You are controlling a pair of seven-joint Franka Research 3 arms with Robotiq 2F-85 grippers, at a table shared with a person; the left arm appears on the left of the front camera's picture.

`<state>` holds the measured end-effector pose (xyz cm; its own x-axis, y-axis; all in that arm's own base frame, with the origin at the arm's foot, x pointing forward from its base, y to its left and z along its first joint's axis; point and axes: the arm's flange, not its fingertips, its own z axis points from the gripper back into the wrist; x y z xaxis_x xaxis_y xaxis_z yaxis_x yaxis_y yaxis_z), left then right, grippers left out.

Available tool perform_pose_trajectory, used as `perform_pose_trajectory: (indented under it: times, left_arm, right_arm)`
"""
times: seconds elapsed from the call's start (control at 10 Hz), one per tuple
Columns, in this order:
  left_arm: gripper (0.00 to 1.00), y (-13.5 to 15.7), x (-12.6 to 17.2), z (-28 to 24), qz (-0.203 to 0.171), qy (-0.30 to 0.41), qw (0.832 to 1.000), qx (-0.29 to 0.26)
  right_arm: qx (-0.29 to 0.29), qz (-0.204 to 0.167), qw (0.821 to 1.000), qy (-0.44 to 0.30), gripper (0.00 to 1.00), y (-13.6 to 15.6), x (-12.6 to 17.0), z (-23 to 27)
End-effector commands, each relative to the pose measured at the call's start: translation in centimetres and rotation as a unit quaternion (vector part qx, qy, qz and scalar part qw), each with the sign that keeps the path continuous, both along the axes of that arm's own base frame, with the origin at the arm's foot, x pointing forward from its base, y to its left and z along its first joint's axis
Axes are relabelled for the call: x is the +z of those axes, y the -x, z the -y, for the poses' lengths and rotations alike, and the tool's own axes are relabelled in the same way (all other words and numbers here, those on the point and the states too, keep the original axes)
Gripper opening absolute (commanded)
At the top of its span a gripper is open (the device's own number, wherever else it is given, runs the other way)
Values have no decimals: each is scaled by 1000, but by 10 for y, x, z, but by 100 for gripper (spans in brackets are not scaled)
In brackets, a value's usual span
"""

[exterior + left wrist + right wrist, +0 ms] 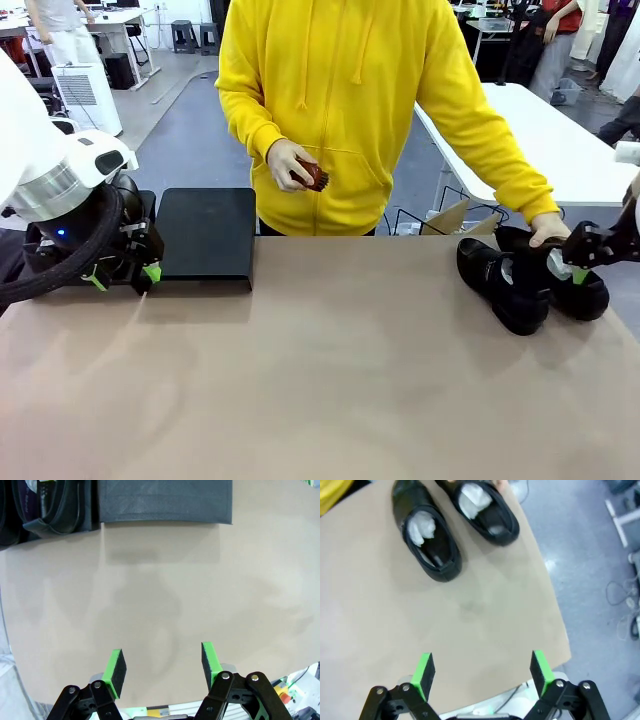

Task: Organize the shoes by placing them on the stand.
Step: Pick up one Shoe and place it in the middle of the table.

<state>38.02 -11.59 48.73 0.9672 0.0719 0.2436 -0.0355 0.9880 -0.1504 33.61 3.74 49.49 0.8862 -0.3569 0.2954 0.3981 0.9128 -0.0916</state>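
Left end effector and right end effector stand open, seemingly touching nothing.

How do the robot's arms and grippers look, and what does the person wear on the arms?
The left arm is white with a silver ring, a small blue light and a black ribbed hose. The left gripper and right gripper are black linkages with silver bolts; their fingers carry green pads. The person wears yellow hoodie sleeves.
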Motion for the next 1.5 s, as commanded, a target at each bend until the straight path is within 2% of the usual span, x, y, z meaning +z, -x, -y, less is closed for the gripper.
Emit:
perform_pose_trajectory:
  times: [0.0,0.8,1.0,1.1,1.3,1.4]
  left_arm:
    - [78,1,-1,-1,5,2,1000,-3]
    - [78,1,-1,-1,5,2,1000,-3]
    - [78,1,-1,-1,5,2,1000,-3]
    - [78,1,-1,-1,5,2,1000,-3]
    - [78,1,-1,-1,5,2,1000,-3]
    - [78,1,-1,-1,5,2,1000,-3]
  right_arm:
    - [16,9,1000,0,100,-2,3,0]
    - [5,2,1000,2,100,0,1,-1]
    - [48,-7,999,-3,100,-8,1,4]
    - [57,1,998,-9,100,-15,0,10]
    - [149,37,988,-7,100,-41,-7,21]
    - [175,50,983,3,100,-58,-10,28]
